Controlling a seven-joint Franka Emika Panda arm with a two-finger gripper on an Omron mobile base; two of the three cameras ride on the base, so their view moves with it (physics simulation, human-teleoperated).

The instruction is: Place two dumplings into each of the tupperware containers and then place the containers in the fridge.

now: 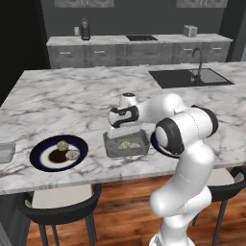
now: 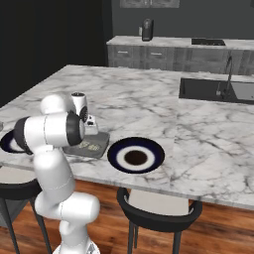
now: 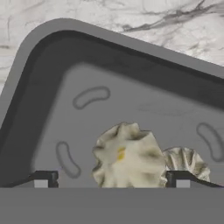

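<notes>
Fingers: my gripper (image 3: 111, 178) hung spread apart, gripping nothing | Dumplings: larger dumpling (image 3: 127, 155) lay between my fingertips (image 3: 42, 179) inside the tupperware container (image 3: 52, 57) — second dumpling (image 3: 186, 161) touching it, beside the other tip | Judgement: container looked only partly filled — rising without it likely next.

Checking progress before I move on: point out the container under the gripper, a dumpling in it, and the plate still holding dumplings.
container (image 3: 39, 52), hand view, rim corner
dumpling (image 3: 127, 155), hand view, folded top
plate (image 1: 38, 151), left base view, blue rim
</notes>
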